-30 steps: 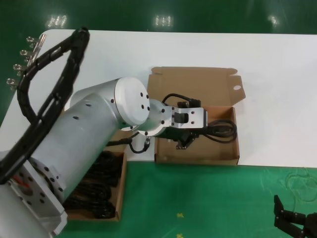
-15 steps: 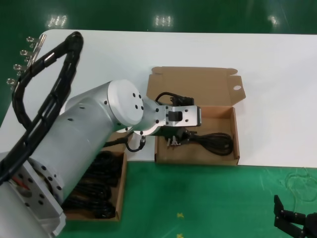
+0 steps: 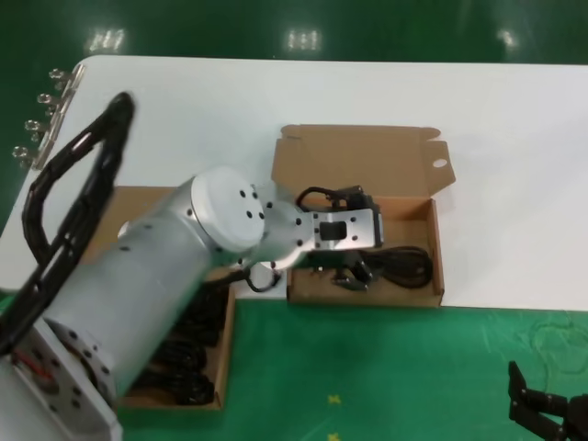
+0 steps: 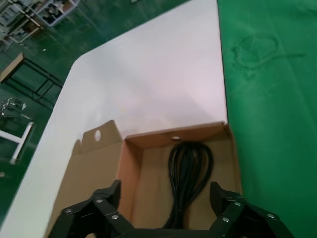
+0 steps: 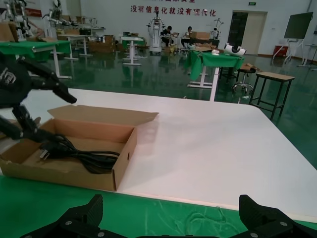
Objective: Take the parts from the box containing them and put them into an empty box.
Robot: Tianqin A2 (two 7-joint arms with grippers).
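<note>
My left gripper (image 3: 354, 273) hangs open just above the near-left part of the carton with the round-holed lid tab (image 3: 437, 213). One black coiled cable (image 3: 400, 265) lies on that carton's floor, free of the fingers. In the left wrist view the cable (image 4: 190, 166) lies below and between the spread fingers (image 4: 106, 203), and the holed tab (image 4: 97, 135) shows. The right wrist view shows this carton (image 5: 74, 171), the cable (image 5: 86, 154) and my left gripper (image 5: 22, 106). The source carton (image 3: 223, 344) at the front left holds more black cables (image 3: 184, 367), mostly hidden by my left arm. My right gripper (image 3: 542, 409) is parked open at the front right.
The holed-tab carton stands at the front edge of a white table (image 3: 514, 138), beside green floor. The holed-tab carton's lid (image 3: 358, 156) lies open toward the back. Metal hooks (image 3: 41, 115) stick out at the table's far left corner.
The cable that hung from my left gripper now lies flat in the holed-tab carton. The gripper has let go and risen a little above the carton. The right arm has not moved.
</note>
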